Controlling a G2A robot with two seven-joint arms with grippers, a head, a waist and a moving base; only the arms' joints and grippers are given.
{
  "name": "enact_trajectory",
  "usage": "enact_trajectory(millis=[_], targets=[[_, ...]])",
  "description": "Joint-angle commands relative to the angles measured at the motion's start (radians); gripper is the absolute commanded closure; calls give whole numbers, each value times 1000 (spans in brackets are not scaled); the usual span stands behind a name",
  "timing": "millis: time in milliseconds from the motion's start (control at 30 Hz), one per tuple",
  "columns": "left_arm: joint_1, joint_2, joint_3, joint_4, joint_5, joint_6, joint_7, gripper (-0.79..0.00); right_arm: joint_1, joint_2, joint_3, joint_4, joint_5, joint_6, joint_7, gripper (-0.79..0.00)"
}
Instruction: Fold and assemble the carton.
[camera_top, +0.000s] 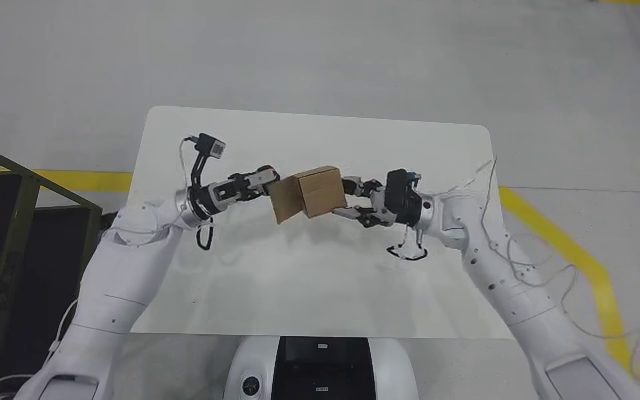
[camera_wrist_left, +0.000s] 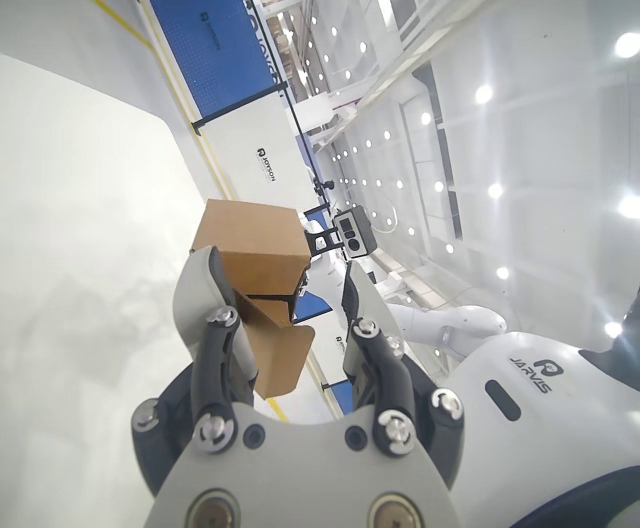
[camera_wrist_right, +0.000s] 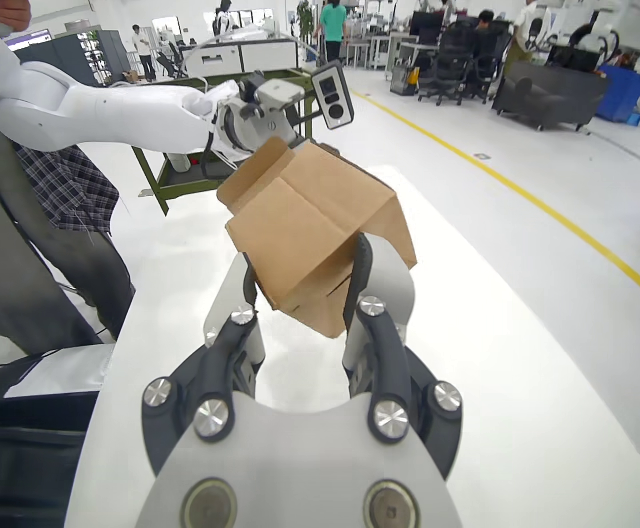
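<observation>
A brown cardboard carton (camera_top: 312, 191) hangs in the air over the middle of the white table (camera_top: 300, 285), between my two grippers. My right gripper (camera_top: 353, 190) is shut on one end of the carton (camera_wrist_right: 305, 220), with a finger (camera_wrist_right: 364, 270) pressed on its side wall. My left gripper (camera_top: 264, 180) is at the opposite, open end and stands half open. One of its fingers (camera_wrist_left: 207, 285) lies against the carton (camera_wrist_left: 250, 240), and a loose flap (camera_wrist_left: 280, 360) hangs between the fingers. The other finger (camera_wrist_left: 357, 295) is clear of the cardboard.
The bare tabletop (camera_wrist_right: 475, 320) lies below the carton. A dark green metal cart (camera_top: 25, 215) (camera_wrist_right: 200, 180) stands off the table's left side, also seen behind the left arm. Yellow floor lines (camera_top: 560, 235) run past the table.
</observation>
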Motion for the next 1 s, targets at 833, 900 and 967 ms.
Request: enact_trajectory(millis=[833, 900, 967], targets=[[-34, -6, -33, 211, -7, 79, 75, -372, 97, -75, -146, 139, -50, 220, 79, -785], [-31, -3, -45, 203, -4, 81, 68, -376, 88, -70, -157, 112, -172, 265, 24, -785], [-26, -1, -55, 193, 2, 84, 62, -379, 88, -68, -175, 104, -277, 304, -6, -785]])
